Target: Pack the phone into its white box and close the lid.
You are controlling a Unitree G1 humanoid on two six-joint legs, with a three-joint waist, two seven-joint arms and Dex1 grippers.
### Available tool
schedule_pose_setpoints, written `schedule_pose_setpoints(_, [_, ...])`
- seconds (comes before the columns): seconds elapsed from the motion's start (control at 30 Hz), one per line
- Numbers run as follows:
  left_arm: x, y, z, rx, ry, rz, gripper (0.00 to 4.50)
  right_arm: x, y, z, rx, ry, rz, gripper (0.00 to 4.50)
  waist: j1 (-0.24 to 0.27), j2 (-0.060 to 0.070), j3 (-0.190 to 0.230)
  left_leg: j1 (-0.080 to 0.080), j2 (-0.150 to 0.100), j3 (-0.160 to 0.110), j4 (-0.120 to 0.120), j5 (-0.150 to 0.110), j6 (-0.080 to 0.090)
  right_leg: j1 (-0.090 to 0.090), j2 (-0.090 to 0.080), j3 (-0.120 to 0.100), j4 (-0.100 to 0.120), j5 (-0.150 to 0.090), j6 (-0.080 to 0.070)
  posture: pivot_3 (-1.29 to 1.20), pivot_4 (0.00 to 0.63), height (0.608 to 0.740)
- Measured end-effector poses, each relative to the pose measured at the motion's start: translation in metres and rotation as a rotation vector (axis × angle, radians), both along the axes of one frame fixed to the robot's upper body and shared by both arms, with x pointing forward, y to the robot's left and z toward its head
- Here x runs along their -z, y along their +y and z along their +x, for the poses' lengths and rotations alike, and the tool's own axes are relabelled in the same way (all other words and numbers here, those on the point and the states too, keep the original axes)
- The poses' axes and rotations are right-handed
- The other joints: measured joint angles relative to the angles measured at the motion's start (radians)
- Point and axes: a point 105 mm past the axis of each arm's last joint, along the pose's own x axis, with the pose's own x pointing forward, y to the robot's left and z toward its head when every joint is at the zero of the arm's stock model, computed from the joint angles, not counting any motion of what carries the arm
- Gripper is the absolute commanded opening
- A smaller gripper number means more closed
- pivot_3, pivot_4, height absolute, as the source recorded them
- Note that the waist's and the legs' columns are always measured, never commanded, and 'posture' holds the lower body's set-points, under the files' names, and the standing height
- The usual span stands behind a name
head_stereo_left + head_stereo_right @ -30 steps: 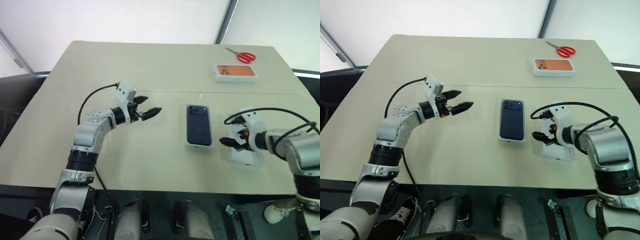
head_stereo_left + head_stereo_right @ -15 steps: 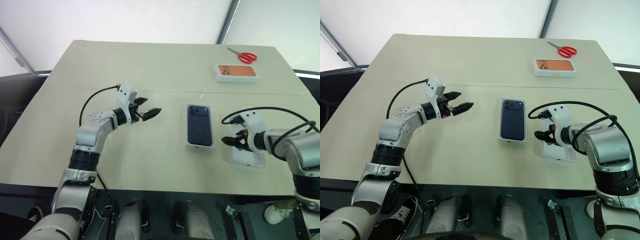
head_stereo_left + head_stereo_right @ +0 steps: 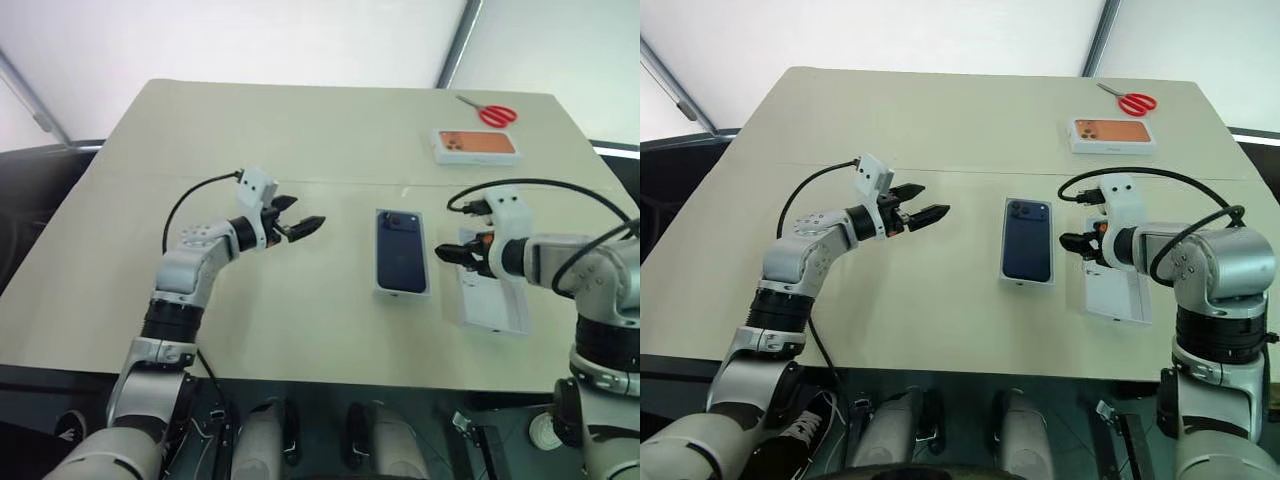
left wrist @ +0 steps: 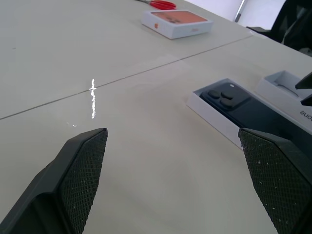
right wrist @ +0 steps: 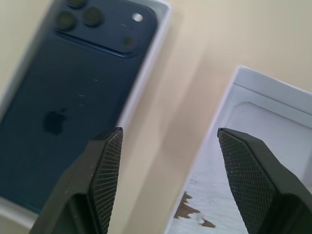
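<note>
Beige table, phone packed, lid off.
Noted: dark blue phone lying back-up inside white box at table centre; lid resting just beside it on the right, seemingly inner face up, though not fully clear. Right gripper above lid's far end, fingers spread apart, empty, pointing toward the gap between lid and box. Left gripper well left of box, raised off surface, spread wide, empty. Orange-printed box and red scissors at far right edge.
</note>
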Motion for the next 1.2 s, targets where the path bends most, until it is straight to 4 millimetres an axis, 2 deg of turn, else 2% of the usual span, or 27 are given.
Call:
schedule_pose_setpoints(0.2, [0.000,-0.002,0.001,-0.008,0.011,-0.005,4.50,0.015,-0.013,-0.010,0.031,0.073,-0.113,3.26,-0.002,0.000,0.000,0.000,0.000,0.000,0.000,0.000,0.000,0.000,0.000,0.000,0.000,0.000,0.000,0.00,0.150,0.738])
schedule_pose_setpoints(0.37, [0.001,-0.002,0.001,-0.012,0.014,-0.006,4.50,0.018,-0.002,-0.008,0.037,0.074,0.015,3.26,-0.011,0.000,0.000,0.000,0.001,0.000,0.000,0.000,0.000,0.000,0.002,0.000,0.000,0.000,0.000,0.00,0.150,0.738])
schedule_pose_setpoints(0.57, [0.001,-0.003,0.001,-0.014,0.019,-0.009,4.50,0.015,0.008,-0.010,0.023,0.073,0.018,3.26,-0.016,0.000,0.000,-0.001,0.001,0.000,0.000,0.000,0.000,0.000,0.001,0.000,0.000,0.000,0.000,0.00,0.150,0.738])
schedule_pose_setpoints(0.7, [0.001,-0.005,0.001,-0.014,0.020,-0.015,4.50,0.029,0.006,-0.022,0.051,0.123,0.017,3.26,-0.019,0.000,0.000,-0.001,0.001,0.000,0.000,0.000,0.000,-0.001,0.001,0.000,0.000,0.000,0.000,0.00,0.150,0.738])
schedule_pose_setpoints(1.0, [0.003,-0.009,0.001,-0.014,0.033,-0.025,4.50,0.024,0.005,-0.025,0.088,0.137,0.037,3.26,-0.022,0.000,0.000,-0.001,0.001,0.000,0.000,0.000,0.000,-0.001,0.002,0.000,0.000,0.000,0.000,0.00,0.150,0.738])
schedule_pose_setpoints(1.03, [0.003,-0.009,0.001,-0.015,0.036,-0.024,4.50,0.024,0.006,-0.025,0.087,0.138,0.039,2.71,-0.022,0.000,0.000,-0.001,0.001,0.000,0.000,0.000,0.000,-0.001,0.002,0.000,0.000,0.000,0.000,0.00,0.150,0.738])
schedule_pose_setpoints(1.07, [0.003,-0.009,0.001,-0.015,0.038,-0.024,4.50,0.024,0.008,-0.025,0.085,0.139,0.040,2.42,-0.022,0.000,0.000,-0.001,0.001,0.000,0.000,0.000,0.000,-0.001,0.002,0.000,0.000,0.000,0.000,0.00,0.150,0.738])
schedule_pose_setpoints(1.1, [0.003,-0.009,0.001,-0.015,0.038,-0.024,4.50,0.023,0.009,-0.025,0.083,0.138,0.039,1.94,-0.022,0.000,0.000,-0.001,0.001,0.000,0.000,0.000,0.000,-0.001,0.002,0.000,0.000,0.000,0.000,0.00,0.150,0.738])
schedule_pose_setpoints(1.2, [0.003,-0.008,0.001,-0.017,0.039,-0.026,4.50,0.024,0.008,-0.027,0.094,0.146,0.022,0.37,-0.020,0.000,0.000,-0.001,0.001,0.000,0.000,0.000,0.000,-0.001,0.002,0.001,0.000,0.000,0.000,0.00,0.150,0.738])
